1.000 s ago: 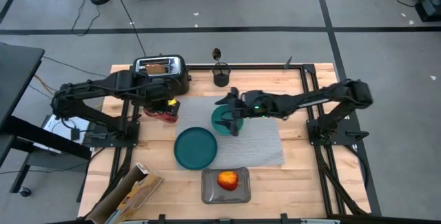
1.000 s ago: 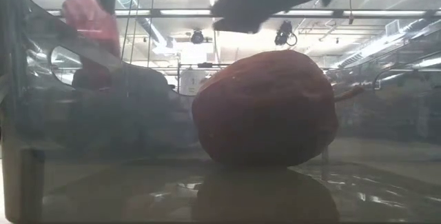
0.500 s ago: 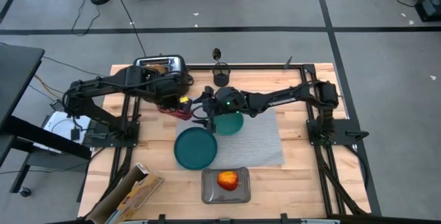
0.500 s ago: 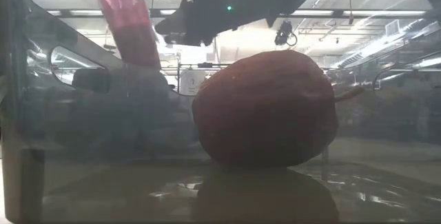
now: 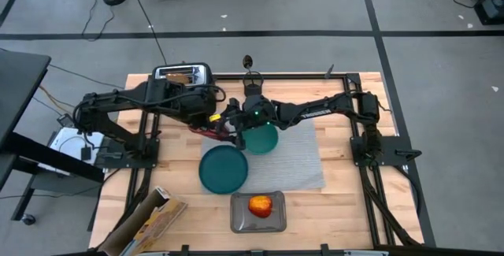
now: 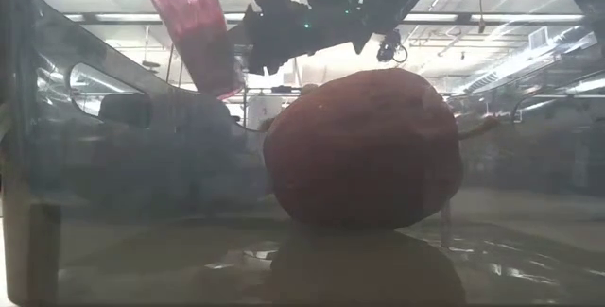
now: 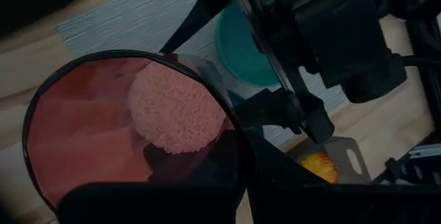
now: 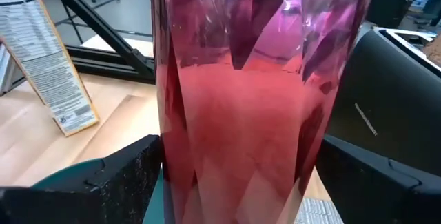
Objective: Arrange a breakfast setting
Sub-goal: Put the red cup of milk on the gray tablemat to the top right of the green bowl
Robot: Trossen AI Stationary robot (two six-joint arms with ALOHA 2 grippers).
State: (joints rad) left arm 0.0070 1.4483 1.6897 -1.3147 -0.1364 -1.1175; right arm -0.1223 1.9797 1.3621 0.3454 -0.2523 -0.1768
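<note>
The left gripper (image 5: 211,120) pinches the pink-red cup (image 5: 222,131) and carries it tilted above the placemat (image 5: 303,157), beside the bowl (image 5: 264,139). The right gripper (image 5: 234,122) brackets the cup with spread fingers (image 8: 103,176), probably to receive it.

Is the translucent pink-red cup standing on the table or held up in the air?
In the air. The translucent pink-red cup hangs tilted above the table in the shut left gripper, with the open right gripper reaching around it.
</note>
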